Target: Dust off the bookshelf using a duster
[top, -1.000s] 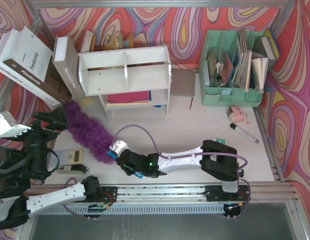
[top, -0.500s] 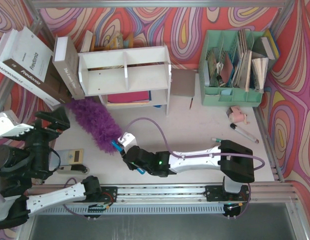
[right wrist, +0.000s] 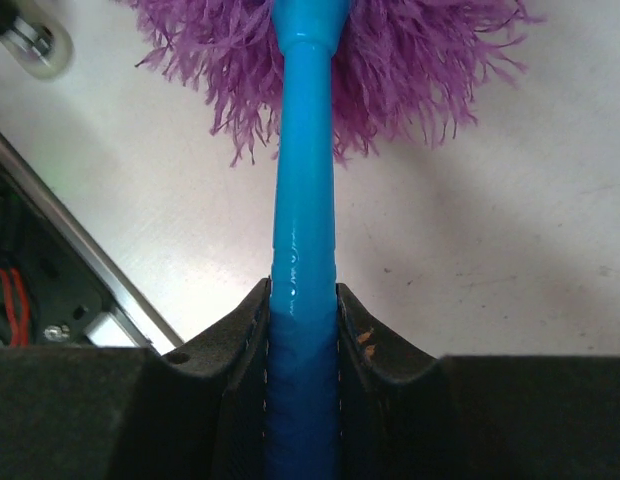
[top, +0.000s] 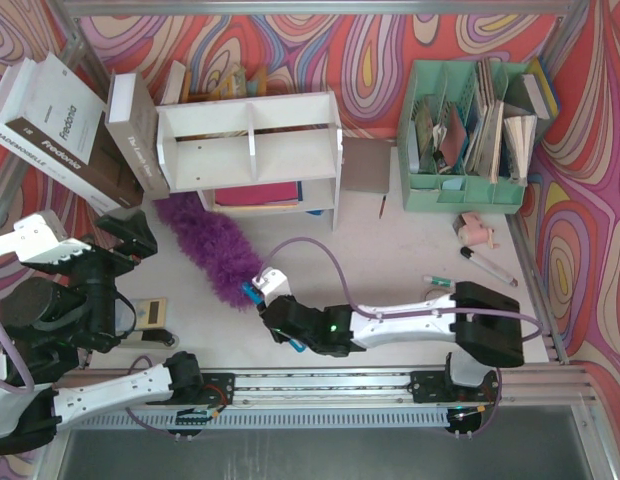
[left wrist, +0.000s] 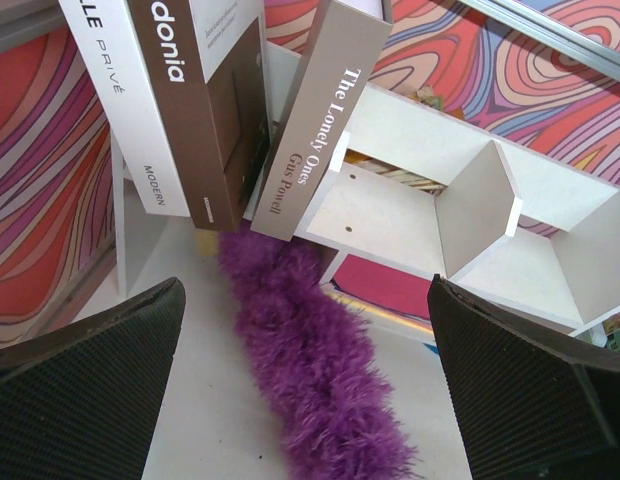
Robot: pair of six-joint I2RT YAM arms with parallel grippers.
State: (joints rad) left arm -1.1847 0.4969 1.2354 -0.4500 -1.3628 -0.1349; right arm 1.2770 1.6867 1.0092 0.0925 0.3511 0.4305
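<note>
The right pincer [right wrist: 303,310] is closed narrow on the blue handle of the duster [top: 215,250]. From it the fluffy purple head stretches forward and to the left over the desk [top: 410,250], and its far tip ends just beside the lower left corner of the bookshelf [top: 290,155]. The left pincer [left wrist: 308,388] stands wide, holding nothing. The duster head shows below it, between its fingers. The bookshelf is ahead to its right, with a leaning book [left wrist: 310,130] straight ahead.
</note>
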